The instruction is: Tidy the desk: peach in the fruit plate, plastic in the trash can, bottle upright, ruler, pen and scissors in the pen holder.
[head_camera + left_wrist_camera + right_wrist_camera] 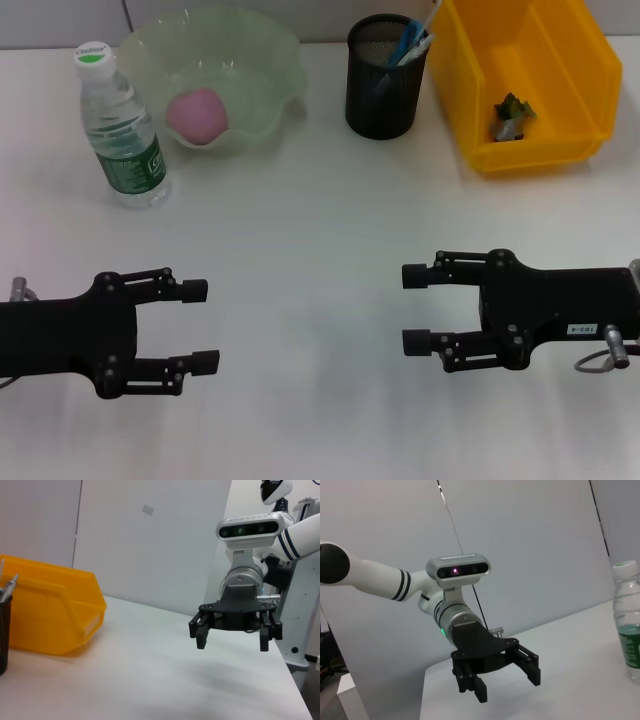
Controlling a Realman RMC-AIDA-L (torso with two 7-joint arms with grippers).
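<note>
A pink peach (pixel 198 114) lies in the pale green fruit plate (pixel 270 60) at the back left. A clear water bottle (pixel 120 128) with a green label stands upright beside the plate; it also shows in the right wrist view (pixel 628 620). The black mesh pen holder (pixel 383 90) at the back holds blue and white items (pixel 412 42). The yellow bin (pixel 520 75) at the back right holds a crumpled piece of plastic (pixel 512 115). My left gripper (pixel 200 326) is open and empty at the front left. My right gripper (pixel 415 309) is open and empty at the front right.
The white table (pixel 300 230) stretches between the grippers and the objects at the back. The left wrist view shows the right gripper (pixel 230 636) over the table and the yellow bin (pixel 50 615). The right wrist view shows the left gripper (pixel 505 680).
</note>
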